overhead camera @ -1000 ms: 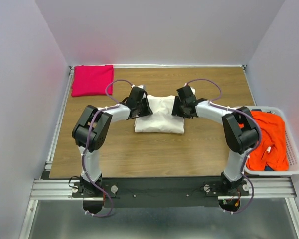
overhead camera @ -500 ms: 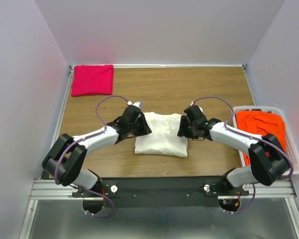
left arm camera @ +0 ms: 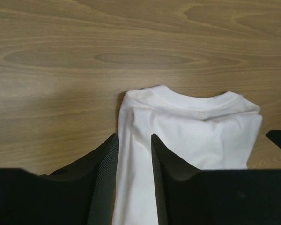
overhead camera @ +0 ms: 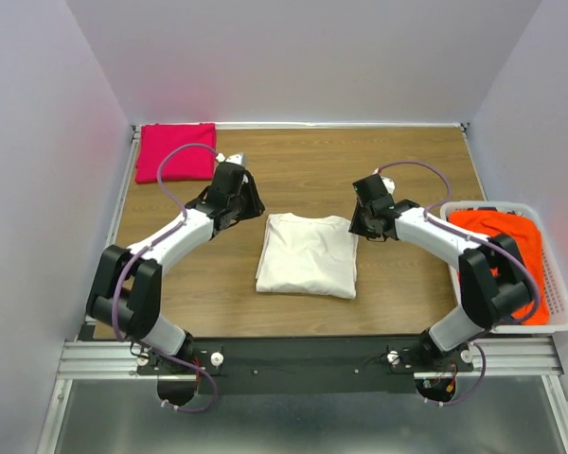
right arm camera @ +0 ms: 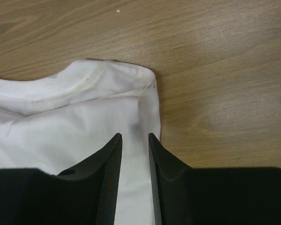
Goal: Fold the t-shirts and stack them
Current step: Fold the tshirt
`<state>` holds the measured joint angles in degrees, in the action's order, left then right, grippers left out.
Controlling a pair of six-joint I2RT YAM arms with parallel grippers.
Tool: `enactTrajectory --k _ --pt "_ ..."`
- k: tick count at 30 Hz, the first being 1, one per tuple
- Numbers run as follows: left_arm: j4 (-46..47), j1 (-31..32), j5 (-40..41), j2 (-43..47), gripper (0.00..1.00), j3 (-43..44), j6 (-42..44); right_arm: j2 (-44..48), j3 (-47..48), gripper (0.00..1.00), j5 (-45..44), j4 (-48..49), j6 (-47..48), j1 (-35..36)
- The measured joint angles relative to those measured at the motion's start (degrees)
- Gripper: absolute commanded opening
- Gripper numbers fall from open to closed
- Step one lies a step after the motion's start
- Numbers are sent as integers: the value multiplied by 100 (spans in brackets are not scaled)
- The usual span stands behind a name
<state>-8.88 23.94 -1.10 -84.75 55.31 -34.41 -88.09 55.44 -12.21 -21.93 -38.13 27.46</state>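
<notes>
Your left gripper (left arm camera: pixel 134 137) hangs above the table (overhead camera: pixel 312 170) just off the far-left corner of the cream-white t-shirt (overhead camera: pixel 308 253). Its jaws are narrowly parted and hold nothing. Your right gripper (right arm camera: pixel 135 136) mirrors it at the shirt's far-right corner, also slightly parted and empty. The cream-white shirt lies folded at mid-table between the two arms, collar edge away from the bases. The magenta-pink t-shirt (overhead camera: pixel 175 151) sits folded at the far-left corner. The orange-red t-shirt (overhead camera: pixel 497 232) lies crumpled in the laundry basket (overhead camera: pixel 521 328) on your right.
</notes>
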Motion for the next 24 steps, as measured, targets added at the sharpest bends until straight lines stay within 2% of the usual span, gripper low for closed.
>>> enactTrajectory --k 6,24 --pt "-26 -20 -232 -586 47 205 238 -581 142 36 -20 -39 2 -48" --pt "481 -20 -879 -1512 47 221 201 -610 234 38 -17 0 2 -170"
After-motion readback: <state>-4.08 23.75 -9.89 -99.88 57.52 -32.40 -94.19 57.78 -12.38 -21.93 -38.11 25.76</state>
